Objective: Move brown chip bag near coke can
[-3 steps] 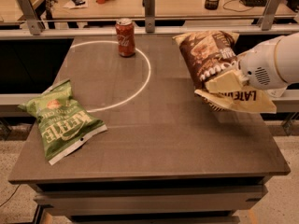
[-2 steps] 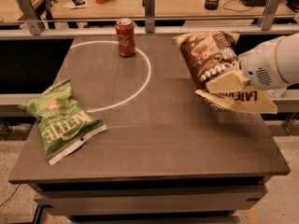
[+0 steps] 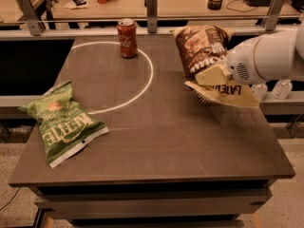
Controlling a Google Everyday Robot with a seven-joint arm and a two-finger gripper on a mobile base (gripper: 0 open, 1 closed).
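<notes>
The brown chip bag [image 3: 202, 51] is dark brown with pale yellow ends and hangs tilted above the right side of the table. My gripper [image 3: 211, 76] is shut on its lower part, coming in from the right on a white arm [image 3: 266, 56]. The coke can [image 3: 127, 38] is red with a silver top. It stands upright at the back of the table, on the white circle line, well to the left of the bag.
A green Kettle chip bag [image 3: 61, 122] lies flat near the table's left front edge. The dark table [image 3: 180, 146] carries a painted white circle [image 3: 147, 80]. A metal rail with posts [image 3: 151, 6] runs behind it. White bottles [image 3: 281, 89] stand beyond the right edge.
My gripper and the brown chip bag have shifted slightly left and back. The coke can and the green bag have not moved.
</notes>
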